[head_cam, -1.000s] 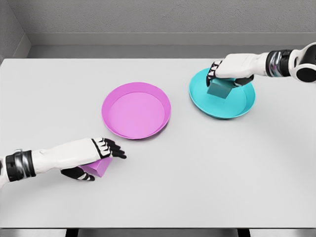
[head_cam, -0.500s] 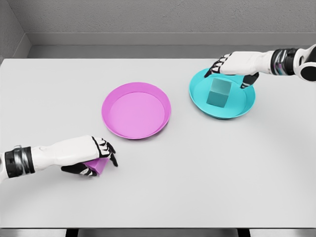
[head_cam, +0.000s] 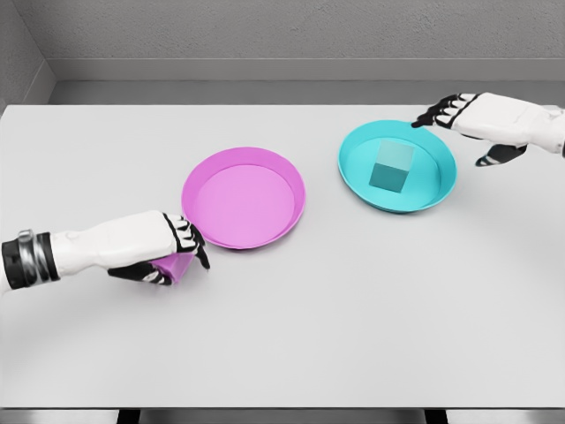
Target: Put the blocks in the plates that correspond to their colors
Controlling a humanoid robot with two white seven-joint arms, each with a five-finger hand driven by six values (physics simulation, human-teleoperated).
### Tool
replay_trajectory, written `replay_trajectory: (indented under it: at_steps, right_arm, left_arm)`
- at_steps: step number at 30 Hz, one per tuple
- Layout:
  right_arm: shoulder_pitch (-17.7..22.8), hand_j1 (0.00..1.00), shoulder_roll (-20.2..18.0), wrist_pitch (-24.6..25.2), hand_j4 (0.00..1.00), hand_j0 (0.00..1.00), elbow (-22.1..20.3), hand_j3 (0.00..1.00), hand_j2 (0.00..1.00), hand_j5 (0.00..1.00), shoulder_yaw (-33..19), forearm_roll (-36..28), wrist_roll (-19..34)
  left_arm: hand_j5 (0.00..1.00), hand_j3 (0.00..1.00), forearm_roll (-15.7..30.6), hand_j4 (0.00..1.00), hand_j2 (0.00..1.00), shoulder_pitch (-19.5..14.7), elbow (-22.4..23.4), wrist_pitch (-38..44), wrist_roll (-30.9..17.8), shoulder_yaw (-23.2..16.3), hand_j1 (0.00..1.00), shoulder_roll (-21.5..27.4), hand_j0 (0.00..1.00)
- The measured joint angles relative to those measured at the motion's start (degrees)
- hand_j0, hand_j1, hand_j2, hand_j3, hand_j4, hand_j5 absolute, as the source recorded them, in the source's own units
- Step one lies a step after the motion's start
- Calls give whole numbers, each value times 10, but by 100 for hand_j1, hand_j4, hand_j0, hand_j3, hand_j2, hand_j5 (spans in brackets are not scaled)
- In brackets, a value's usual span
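A teal block (head_cam: 392,166) rests inside the teal plate (head_cam: 355,178) at the right rear. My right hand (head_cam: 466,124) hovers beyond the plate's right rim, fingers spread and holding nothing. The pink plate (head_cam: 291,212) sits left of the teal one with nothing in it. Just off its front left rim, my left hand (head_cam: 175,253) is curled around a pink block (head_cam: 175,266), which shows only partly under the fingers and seems lifted slightly off the table.
The white table (head_cam: 353,309) stretches wide in front of both plates. A grey wall runs along its back edge.
My right hand let go of the teal block in the teal plate and drew back to the right. My left hand closed on the pink block and carried it toward the pink plate.
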Motion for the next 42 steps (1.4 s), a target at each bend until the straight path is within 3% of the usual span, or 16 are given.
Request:
replay_trajectory:
  at_steps: [5,9,12,27,36,37,38,39,40,42]
  right_arm:
    - [51,100,-24,0,100,100,-22,100,100,100,-41,-1,-43]
    - [112,100,-28,0,100,100,-37,100,100,100,-80,-6,-52]
    - [132,100,-29,1,100,100,-48,100,100,100,-107,-8,-54]
    - [137,100,-32,1,100,100,-47,100,100,100,-124,-12,-55]
    - [139,100,-32,1,100,100,-47,100,100,100,-124,-11,-54]
    - [139,100,-32,1,100,100,-46,100,100,100,-124,-11,-54]
    - [140,100,-32,1,100,100,-46,100,100,100,-124,-11,-54]
    - [140,100,-32,1,100,100,-46,100,100,100,-124,-11,-53]
    - [140,100,-32,1,100,100,-46,100,100,100,-124,-11,-53]
    - [140,100,-33,1,100,100,-46,100,100,100,-123,-11,-53]
  left_arm:
    - [59,59,-3,59,59,-12,7,0,0,-2,59,-13,59]
    - [59,59,-3,59,59,-37,17,0,-1,-8,59,-25,59]
    - [59,59,-2,59,59,-49,27,0,-3,-15,59,-33,59]
    - [59,59,-4,59,59,-164,101,0,-5,-71,59,-78,59]
    - [59,59,-20,59,59,-221,164,0,-14,-101,59,-137,59]
    - [60,60,-23,60,60,-225,172,0,-15,-104,60,-144,60]
    - [69,69,-27,69,69,-229,180,0,-15,-105,69,-151,69]
    - [87,87,-29,87,87,-232,188,0,-15,-107,87,-158,87]
    - [99,99,-31,99,99,-235,195,0,-15,-108,99,-164,99]
    - [100,100,-34,100,100,-240,206,0,-15,-109,100,-175,100]
